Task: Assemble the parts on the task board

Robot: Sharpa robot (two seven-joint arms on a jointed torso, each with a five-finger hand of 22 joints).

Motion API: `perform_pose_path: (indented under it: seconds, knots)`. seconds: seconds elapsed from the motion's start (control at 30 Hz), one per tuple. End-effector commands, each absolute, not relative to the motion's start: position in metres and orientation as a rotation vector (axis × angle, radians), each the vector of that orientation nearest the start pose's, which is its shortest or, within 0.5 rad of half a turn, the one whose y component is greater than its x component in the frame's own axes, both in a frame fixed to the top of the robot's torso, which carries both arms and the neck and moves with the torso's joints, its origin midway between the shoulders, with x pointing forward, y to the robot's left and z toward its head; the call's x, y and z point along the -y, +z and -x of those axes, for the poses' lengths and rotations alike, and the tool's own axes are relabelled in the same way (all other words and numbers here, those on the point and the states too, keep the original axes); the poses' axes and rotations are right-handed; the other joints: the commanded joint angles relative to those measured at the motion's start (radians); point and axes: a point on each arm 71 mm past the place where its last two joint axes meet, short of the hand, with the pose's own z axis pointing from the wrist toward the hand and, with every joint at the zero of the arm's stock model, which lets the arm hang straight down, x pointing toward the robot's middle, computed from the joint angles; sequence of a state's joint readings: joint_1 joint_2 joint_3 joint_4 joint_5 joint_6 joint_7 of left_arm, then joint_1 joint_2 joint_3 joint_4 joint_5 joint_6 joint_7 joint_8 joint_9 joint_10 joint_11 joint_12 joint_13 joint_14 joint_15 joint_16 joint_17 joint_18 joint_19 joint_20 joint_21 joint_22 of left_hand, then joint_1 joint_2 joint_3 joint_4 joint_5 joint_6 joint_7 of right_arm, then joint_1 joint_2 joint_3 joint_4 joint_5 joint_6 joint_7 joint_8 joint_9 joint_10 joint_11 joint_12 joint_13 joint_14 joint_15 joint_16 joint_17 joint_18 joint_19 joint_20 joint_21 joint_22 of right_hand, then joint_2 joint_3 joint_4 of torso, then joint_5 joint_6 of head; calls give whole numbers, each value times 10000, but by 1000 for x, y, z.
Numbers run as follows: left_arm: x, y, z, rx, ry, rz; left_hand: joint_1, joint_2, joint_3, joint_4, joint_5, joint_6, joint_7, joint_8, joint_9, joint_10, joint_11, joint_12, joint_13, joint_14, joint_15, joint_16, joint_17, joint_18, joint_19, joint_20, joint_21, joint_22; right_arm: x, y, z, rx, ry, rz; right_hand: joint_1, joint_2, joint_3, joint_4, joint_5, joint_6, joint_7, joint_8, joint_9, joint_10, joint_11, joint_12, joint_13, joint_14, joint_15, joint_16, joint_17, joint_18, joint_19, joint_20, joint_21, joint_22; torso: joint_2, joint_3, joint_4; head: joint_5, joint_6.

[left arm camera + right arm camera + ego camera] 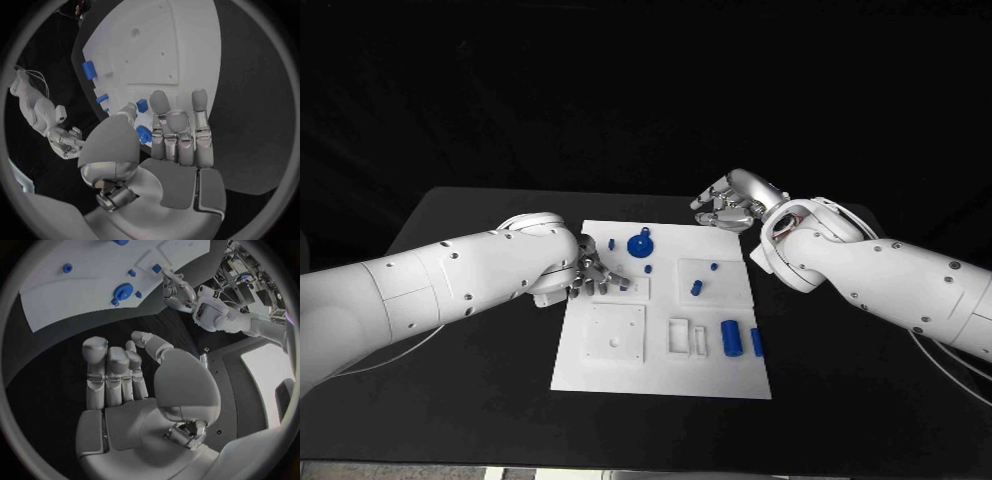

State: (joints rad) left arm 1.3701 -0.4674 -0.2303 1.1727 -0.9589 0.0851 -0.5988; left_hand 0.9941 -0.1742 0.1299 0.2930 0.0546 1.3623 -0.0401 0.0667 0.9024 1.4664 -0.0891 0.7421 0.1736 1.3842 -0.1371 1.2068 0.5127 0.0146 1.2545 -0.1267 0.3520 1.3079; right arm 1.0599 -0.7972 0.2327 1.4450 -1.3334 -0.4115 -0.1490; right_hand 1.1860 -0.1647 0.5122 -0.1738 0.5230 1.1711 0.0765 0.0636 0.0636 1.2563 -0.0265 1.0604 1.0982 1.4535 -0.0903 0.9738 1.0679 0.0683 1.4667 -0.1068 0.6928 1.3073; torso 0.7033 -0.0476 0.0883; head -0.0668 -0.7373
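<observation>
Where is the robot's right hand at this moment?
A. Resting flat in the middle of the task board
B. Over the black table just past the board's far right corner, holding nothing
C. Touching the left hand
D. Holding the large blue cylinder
B: the right hand sits beyond the task board's far right corner, over the black table, nothing between its fingers.

Empty right hand (134, 390) above task board (75, 285)

A white rectangular task board (661, 375) is laid flat in the middle of the surface, with square and slotted recesses moulded into it. Small blue parts are spread over it: a round disc with a stem (640, 246) near the far edge, a small peg (612, 243) beside it, two short pegs (697, 287) on a raised square, and two upright cylinders (731, 338) near the right edge.
</observation>
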Motion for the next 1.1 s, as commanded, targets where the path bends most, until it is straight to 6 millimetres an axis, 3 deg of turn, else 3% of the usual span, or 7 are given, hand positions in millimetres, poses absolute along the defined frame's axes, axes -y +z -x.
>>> perform_pose_path:
  seconds: [0.03, 0.17, 0.2, 0.27, 0.33, 0.43, 1.1]
  knots:
    - [-133, -211, -540, -23056, -3530, 2861, 100, -81, -58, -5, -51, -79, 63, 27, -1390, 448, 91, -211, -11, -68, 20, -136, -133, -146, -7, -124, -140, 165, 218, -158, -513, -15131, 7082, -2167, -110, -22, -11, -17, 90, -36, 32, -19, -11, -93, -5, -70, -14, -44, -7, -54, -1, 181, 252, -33, 0, 799, 6, 13, -1, 11, 35]
    - [-136, -203, -545, -22836, -4012, 3548, 403, 191, 48, -71, -43, -1021, 323, -52, -1930, 346, 200, -690, -132, -309, 90, -395, -306, -146, -122, -107, -279, 131, 218, -158, -513, -15137, 7081, -2180, -110, -22, -11, -17, 90, -36, 32, -19, -11, -93, -5, -70, -14, -44, -7, -54, -1, 181, 252, -33, 0, 799, 11, 16, -10, 24, 66]
    - [-138, -201, -546, -22769, -4091, 3668, 574, 303, -100, -26, -27, -994, 366, 167, -2867, 436, 247, -1131, -193, -237, 138, -540, -559, -146, -121, -49, -435, 97, 218, -158, -513, -15137, 7080, -2183, -110, -22, -11, -17, 90, -36, 32, -19, -11, -93, -5, -70, -14, -44, -7, -54, -1, 181, 252, -33, 0, 799, 14, 17, -13, 27, 86]
    - [-141, -196, -550, -22633, -4200, 3841, 956, 848, -38, -587, 162, -1103, 425, 63, -3128, 371, 285, -1262, -176, -404, 166, -662, -690, -146, -176, -37, -562, 66, 219, -158, -513, -15136, 7074, -2191, -110, -22, -11, -17, 90, -36, 32, -19, -11, -93, -5, -70, -14, -44, -7, -54, -1, 181, 252, -33, 0, 799, 19, 21, -18, 26, 107]
    - [-146, -187, -555, -22451, -4279, 4002, 1442, 1270, -168, -1341, 1361, -1253, 442, 55, -3395, 264, 291, -1611, -229, -495, 203, -854, -909, -146, -204, 9, -767, -15, 220, -158, -513, -15134, 7065, -2208, -117, -28, -7, -6, 117, -61, 37, -22, -12, -87, -3, -64, -10, -42, -5, -54, -2, 184, 253, -30, -10, 797, 30, 21, -26, 34, 136]
    - [-151, -177, -561, -22314, -4316, 4141, 1385, 1656, -683, -1836, 1411, -1301, 457, 111, -3773, 277, 309, -2021, -213, -543, 254, -1008, -1228, -146, -150, 52, -1113, -118, 221, -158, -513, -15134, 7048, -2229, -117, -28, -7, -6, 117, -61, 37, -22, -12, -87, -3, -64, -10, -42, -5, -54, -2, 184, 253, -30, -10, 797, 43, 24, -32, 24, 187]
    - [-167, -144, -608, -21328, -3580, 4354, 1256, 1777, -1045, -1489, 863, -2064, 843, 58, -5700, 133, 543, -3165, -275, -749, 489, -1612, -1904, -146, 107, 246, -2399, -247, 219, -156, -511, -15036, 7135, -2287, -149, -65, 6, 49, 132, -233, 77, -21, -13, -81, 19, -62, -17, -38, 9, -53, -2, 196, 263, -17, -6, 798, 342, -4, -149, 146, 649]
